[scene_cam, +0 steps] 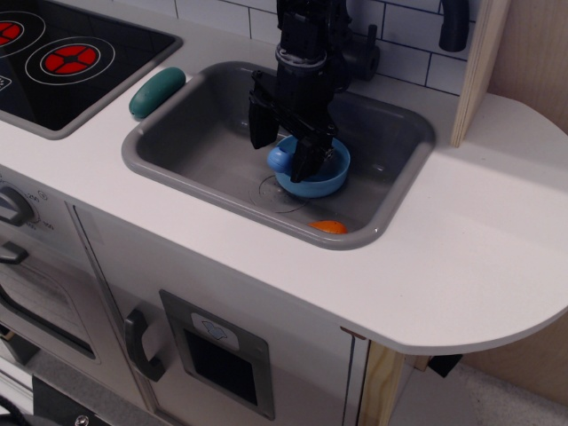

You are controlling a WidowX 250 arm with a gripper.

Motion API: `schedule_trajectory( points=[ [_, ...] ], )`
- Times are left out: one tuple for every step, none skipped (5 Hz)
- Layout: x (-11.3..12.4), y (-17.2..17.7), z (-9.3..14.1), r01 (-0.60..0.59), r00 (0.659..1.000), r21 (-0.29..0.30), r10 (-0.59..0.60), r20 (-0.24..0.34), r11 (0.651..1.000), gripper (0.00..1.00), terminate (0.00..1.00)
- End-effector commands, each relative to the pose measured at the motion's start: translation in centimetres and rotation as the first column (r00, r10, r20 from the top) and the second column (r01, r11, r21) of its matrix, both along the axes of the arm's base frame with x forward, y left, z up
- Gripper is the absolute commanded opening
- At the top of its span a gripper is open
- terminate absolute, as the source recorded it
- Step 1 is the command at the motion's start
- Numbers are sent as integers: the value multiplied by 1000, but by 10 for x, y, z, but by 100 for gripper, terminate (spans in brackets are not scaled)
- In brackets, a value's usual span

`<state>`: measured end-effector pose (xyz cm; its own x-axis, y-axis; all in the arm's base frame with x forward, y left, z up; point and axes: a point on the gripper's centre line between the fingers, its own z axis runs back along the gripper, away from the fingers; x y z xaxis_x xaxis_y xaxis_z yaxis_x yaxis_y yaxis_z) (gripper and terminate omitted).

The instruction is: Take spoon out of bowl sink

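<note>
The light blue bowl (325, 183) stands in the grey sink (191, 142), right of its round drain mark. The spoon's light blue handle (279, 159) sticks out over the bowl's left rim; its dark scoop is hidden behind my gripper. My black gripper (284, 146) hangs straight down over the bowl's left side with its jaws apart. One finger (261, 124) is outside the bowl to the left and the other (307, 160) reaches down inside it. The handle lies between them and I cannot tell if either touches it.
A small orange piece (328, 227) lies at the sink's front right corner. A teal oval piece (157, 91) sits on the white counter (461, 240) between sink and stove (62, 62). A black faucet (453, 25) and a wooden post (479, 71) stand at the back right.
</note>
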<state>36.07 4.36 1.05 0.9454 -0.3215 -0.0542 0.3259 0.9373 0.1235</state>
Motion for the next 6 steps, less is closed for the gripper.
schedule_trajectory(
  points=[
    [11,-1,17,1,999,-7,0,50,1000,0,0],
    [13,-1,20,5,998,-19,-4,59,1000,0,0],
    [15,-1,25,9,997,-37,-6,77,999,0,0],
    [21,-2,36,1,995,-74,6,98,997,0,0],
    [26,-1,53,-13,991,-118,29,132,993,0,0],
    [23,8,66,-33,990,-147,53,132,989,0,0]
  ],
)
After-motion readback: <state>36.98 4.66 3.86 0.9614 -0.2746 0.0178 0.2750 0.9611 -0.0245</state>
